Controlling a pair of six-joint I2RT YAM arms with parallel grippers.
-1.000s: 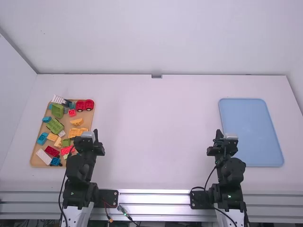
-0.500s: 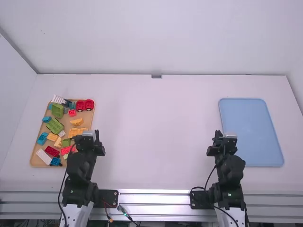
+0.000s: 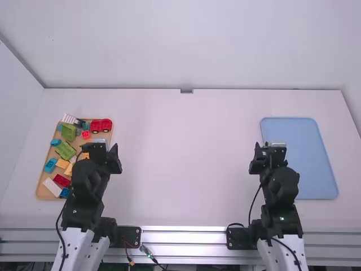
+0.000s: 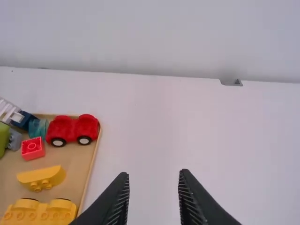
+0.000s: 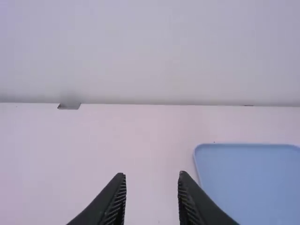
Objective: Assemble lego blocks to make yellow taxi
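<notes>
High view: Lego blocks loose on tan tray, left side of table. Left gripper near tray's right edge. Right gripper near blue tray.

Left wrist view: left gripper spread; curved yellow block, red car base on tan tray.

Right wrist view: right gripper spread, blue tray beyond.

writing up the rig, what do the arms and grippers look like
Both arms have white lower links and black upper parts with a black cable alongside. The left gripper and right gripper have black, tapering fingers, ridged on the inner side.
</notes>
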